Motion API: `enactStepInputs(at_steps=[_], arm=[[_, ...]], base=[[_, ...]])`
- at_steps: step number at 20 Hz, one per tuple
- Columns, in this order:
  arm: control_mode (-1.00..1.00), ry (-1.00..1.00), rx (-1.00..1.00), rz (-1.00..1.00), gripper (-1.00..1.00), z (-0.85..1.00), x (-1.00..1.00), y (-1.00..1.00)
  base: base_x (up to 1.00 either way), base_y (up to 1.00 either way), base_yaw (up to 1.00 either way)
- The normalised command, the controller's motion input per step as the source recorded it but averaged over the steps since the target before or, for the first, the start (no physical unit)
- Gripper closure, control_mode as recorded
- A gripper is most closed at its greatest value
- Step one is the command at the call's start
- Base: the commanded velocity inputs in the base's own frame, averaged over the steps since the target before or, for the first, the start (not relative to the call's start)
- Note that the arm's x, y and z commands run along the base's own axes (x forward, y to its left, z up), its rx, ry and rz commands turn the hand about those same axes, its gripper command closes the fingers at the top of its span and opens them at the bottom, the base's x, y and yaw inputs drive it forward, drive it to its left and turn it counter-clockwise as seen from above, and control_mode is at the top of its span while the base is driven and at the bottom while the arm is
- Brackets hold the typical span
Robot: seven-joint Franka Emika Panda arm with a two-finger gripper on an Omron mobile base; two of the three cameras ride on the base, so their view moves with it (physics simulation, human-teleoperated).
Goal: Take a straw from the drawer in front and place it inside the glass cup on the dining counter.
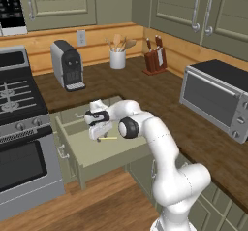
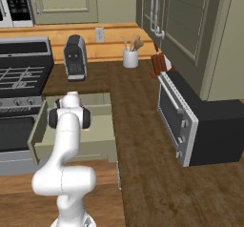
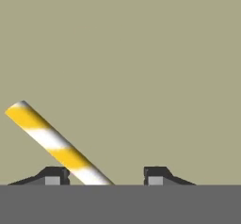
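Observation:
The sage-green drawer [image 1: 111, 152] [image 2: 97, 138] stands pulled out below the worktop, pale green inside. On its floor lies the straw [image 1: 110, 138] [image 3: 52, 140], which the hand view shows striped yellow and white. My gripper [image 1: 99, 138] [image 3: 106, 176] points down into the drawer, right over one end of the straw. It is open: the straw passes slantwise between the fingertips [image 3: 56, 175], close to the left one, with a wide gap to the other. The glass cup and the dining counter are out of view.
A stove [image 1: 19, 104] stands left of the drawer. On the dark wood worktop [image 1: 145, 89] are a coffee machine [image 1: 68, 65], a utensil crock [image 1: 117, 56], a knife block [image 1: 156, 57] and a toaster oven [image 1: 218, 99]. Wall cabinets [image 1: 193, 7] hang above.

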Motion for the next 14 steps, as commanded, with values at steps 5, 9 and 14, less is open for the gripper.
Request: enactStepInputs(at_steps=[5,9,14], arm=[[-1.0,0.0,0.0,0.06,1.0,-0.61,-0.03,-0.04],[-1.0,0.0,0.0,0.04,1.0,-0.52,-0.08,-0.03],[-1.0,-0.01,0.0,0.01,1.0,-0.17,-0.21,0.0]], base=[[0.0,0.0,0.0],[0.0,0.0,0.0],[0.0,0.0,0.0]])
